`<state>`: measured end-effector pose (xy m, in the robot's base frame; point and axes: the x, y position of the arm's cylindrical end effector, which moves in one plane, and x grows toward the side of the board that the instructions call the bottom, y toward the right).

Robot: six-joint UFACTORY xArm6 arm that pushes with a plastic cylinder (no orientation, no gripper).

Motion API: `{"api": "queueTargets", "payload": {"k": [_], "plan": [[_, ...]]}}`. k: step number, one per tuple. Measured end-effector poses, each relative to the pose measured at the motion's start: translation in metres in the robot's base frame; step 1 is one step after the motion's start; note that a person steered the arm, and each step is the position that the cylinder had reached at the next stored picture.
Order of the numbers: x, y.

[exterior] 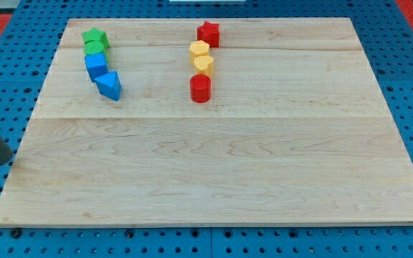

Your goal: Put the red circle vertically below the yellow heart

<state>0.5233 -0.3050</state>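
Note:
The red circle [201, 88] stands on the wooden board [214, 172], at the bottom end of a short column in the upper middle. Just above it, touching or nearly so, is a yellow block that looks like the heart [204, 64]. Above that is a yellow hexagon [199, 50], and a red star [208, 33] tops the column. My dark rod comes in at the view's far left. My tip [4, 160] is beside the board's left edge, far left of and below all the blocks.
A second cluster stands at the upper left: a green star [94, 36], a green round block [95, 49], a blue cube [95, 66] and a blue triangle [109, 85]. A blue pegboard [407, 72] surrounds the board.

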Motion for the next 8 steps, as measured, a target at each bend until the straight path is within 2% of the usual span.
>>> {"api": "queueTargets", "payload": {"k": [4,6,8], "plan": [[-0.003,0.000],[-0.034,0.001],[-0.149,0.031]]}}
